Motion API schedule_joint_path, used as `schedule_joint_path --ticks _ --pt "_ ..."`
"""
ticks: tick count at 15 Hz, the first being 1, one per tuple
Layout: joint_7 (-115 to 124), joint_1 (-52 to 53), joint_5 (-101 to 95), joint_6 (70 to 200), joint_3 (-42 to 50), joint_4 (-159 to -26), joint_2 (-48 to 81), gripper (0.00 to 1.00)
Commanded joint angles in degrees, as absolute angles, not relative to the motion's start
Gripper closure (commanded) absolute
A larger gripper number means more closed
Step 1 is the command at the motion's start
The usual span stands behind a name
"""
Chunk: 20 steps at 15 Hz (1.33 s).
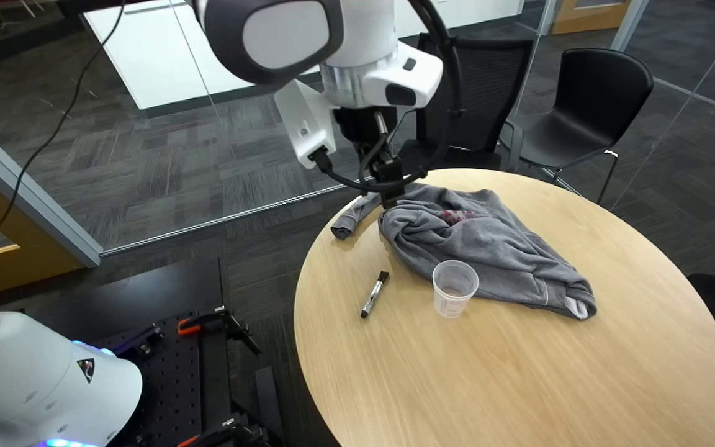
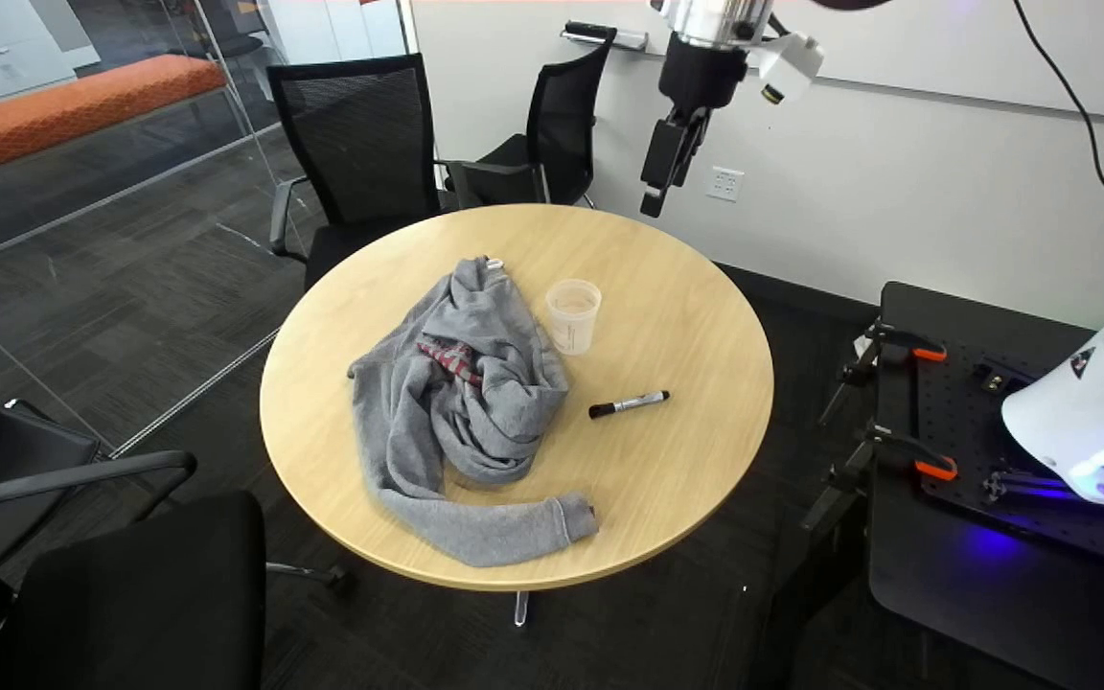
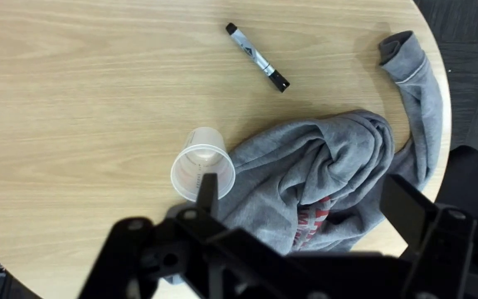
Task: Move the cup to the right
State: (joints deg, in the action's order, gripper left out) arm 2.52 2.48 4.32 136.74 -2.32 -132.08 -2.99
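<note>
The round tabletop [image 1: 550, 379], pale with a wood grain, spreads out below me. Beside it, in an exterior view, stands a black mesh-backed office chair [image 2: 351, 144]. On the tabletop lies a crumpled grey sweatshirt [image 1: 488, 236], bunched in folds, with red lettering [image 3: 313, 220] showing among them; one sleeve [image 3: 423, 108] runs out along the tabletop's edge and ends in a cuff. My gripper [image 3: 301, 191] hangs above all this, tips downward, apart from everything on the tabletop. Its fingers [image 3: 208, 193] stand wide apart, and I have hold of nothing. The cup [image 1: 455, 288], small, whitish and translucent plastic, stands upright on the tabletop just beside the sweatshirt; I cannot tell whether the two touch. Its round rim faces up, its sides taper toward the base, and faint print marks one side. In the wrist view one of my fingers crosses in front of that rim. Smallest of these is a black-and-silver marker pen [image 1: 375, 295], lying flat near the cup and apart from it, on bare tabletop, with one end toward the sweatshirt.
</note>
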Motion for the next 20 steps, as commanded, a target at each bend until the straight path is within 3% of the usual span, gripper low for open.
schedule_joint_path --ticks 1,20 --pt "5.22 1.99 -2.90 142.55 -2.04 -126.10 7.24 0.00" --pt "2.79 2.10 -4.92 145.87 0.38 -106.83 35.79 0.00"
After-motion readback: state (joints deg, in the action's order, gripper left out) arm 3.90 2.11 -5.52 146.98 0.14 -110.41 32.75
